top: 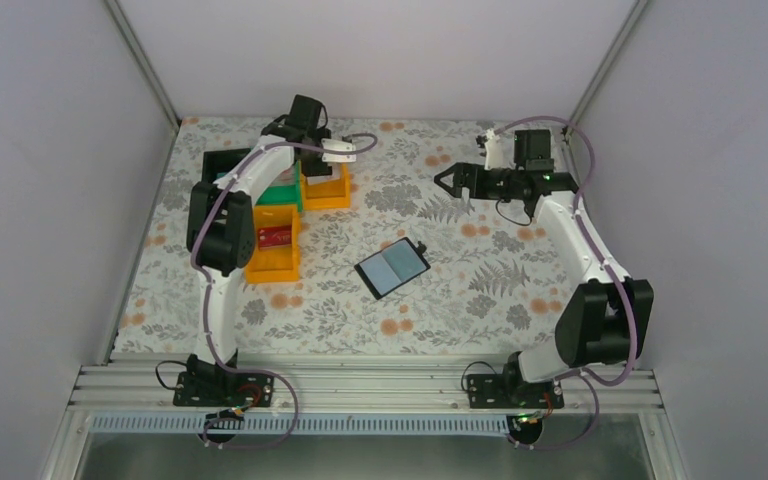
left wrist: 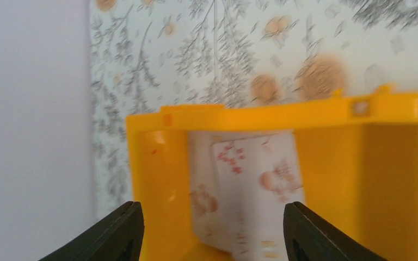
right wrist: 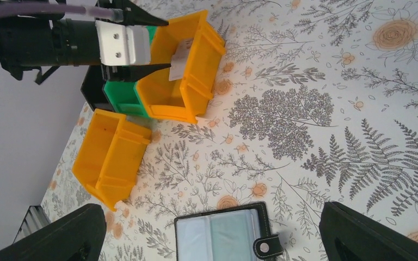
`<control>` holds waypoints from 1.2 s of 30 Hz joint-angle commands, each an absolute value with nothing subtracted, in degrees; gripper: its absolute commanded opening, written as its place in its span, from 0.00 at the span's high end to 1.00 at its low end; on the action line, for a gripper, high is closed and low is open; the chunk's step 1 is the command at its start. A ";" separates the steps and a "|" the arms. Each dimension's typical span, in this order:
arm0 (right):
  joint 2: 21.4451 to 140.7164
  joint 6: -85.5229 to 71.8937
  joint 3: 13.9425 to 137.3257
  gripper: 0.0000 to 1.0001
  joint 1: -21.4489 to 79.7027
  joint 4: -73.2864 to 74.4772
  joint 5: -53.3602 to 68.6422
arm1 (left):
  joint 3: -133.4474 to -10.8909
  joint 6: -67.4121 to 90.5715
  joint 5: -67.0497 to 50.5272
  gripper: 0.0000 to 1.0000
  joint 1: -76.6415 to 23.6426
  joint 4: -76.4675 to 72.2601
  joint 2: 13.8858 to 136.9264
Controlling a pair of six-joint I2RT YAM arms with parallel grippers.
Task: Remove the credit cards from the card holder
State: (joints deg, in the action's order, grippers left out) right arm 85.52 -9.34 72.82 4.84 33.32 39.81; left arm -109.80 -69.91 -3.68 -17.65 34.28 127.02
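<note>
The card holder (top: 392, 266) lies open on the flowered table, with pale blue-grey panels, a black border and a strap tab. It also shows in the right wrist view (right wrist: 223, 236), where one panel looks teal. A whitish card with red print (left wrist: 253, 190) lies in an orange tray (left wrist: 158, 179). My left gripper (left wrist: 215, 239) is open right above that card and tray, and it shows from above (top: 335, 165). A red card (top: 274, 237) lies in another orange tray (top: 272, 262). My right gripper (top: 450, 182) is open and empty, high over the table beyond the holder (right wrist: 213, 217).
A green tray (top: 280, 195) and a black tray (top: 225, 160) stand behind the near orange tray at the back left. Grey walls enclose the table on the left, back and right. The left arm's wrist (right wrist: 60, 38) shows in the right wrist view.
</note>
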 commanded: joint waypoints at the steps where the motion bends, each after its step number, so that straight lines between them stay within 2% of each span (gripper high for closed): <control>1: 82.97 -8.50 72.11 0.01 4.59 33.90 39.55 | -114.64 -72.28 -17.58 0.47 -17.98 48.39 124.06; 2: 82.97 -8.50 72.12 0.01 4.58 33.87 39.56 | -114.88 -71.84 -17.51 0.58 -18.31 50.39 124.78; 4: 82.95 -8.76 72.20 0.01 4.60 33.95 39.77 | -117.38 -71.22 -17.69 0.73 -18.33 56.79 128.05; 6: 82.57 -8.64 72.10 0.01 4.62 34.05 39.94 | -122.17 -69.37 -19.61 0.77 -17.37 63.66 132.21; 11: 82.33 -8.20 72.83 0.01 4.62 34.70 39.29 | -135.42 -66.41 -20.10 0.81 -15.33 72.23 141.19; 18: 83.05 -7.99 73.28 0.01 4.62 34.84 38.53 | -128.18 -67.21 -16.06 0.83 -15.97 67.80 140.89; 31: 84.82 -7.33 75.11 0.01 4.57 35.32 38.58 | -128.68 -64.79 -3.51 0.83 -16.18 51.23 143.12; 36: 85.23 -7.29 75.27 0.01 4.62 35.26 38.79 | -130.85 -64.97 -7.79 0.83 -16.19 54.32 142.82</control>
State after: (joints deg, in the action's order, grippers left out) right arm 84.42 -8.27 73.41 4.84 35.03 38.94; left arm -127.76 -64.90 -5.82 -16.21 53.84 142.30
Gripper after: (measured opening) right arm 0.992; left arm 0.167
